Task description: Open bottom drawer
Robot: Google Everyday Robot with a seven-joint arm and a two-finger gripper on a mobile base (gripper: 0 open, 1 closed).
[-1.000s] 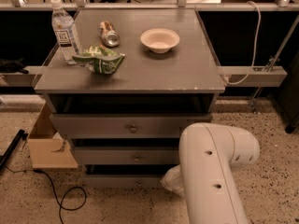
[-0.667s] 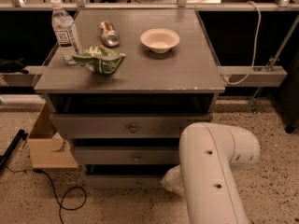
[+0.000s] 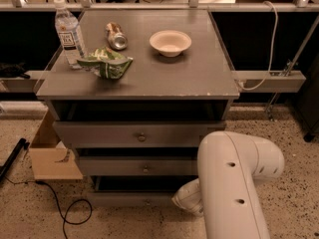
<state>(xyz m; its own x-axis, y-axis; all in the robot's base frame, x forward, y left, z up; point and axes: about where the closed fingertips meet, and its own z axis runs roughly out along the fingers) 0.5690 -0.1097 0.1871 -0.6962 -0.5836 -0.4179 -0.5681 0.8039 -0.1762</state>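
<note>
Three drawers in grey cabinet (image 3: 219, 133); slim-fronted grey bottom drawer (image 3: 124, 199) sits lower centre, looks partly open. Pulling step, likely. The gripper is partly hidden behind bulky white robot arm (image 3: 234, 183) at lower right, grip state can't tell. Next: keep pulling drawer straight out.

Single camera view. I look down from above, facing front of grey cabinet (image 3: 199, 71); top and drawer fronts in frame, bottom drawer (image 3: 129, 199) near lower edge. Range close. Own arm (image 3: 234, 183) fills lower-right foreground, partly hiding gripper.
</note>
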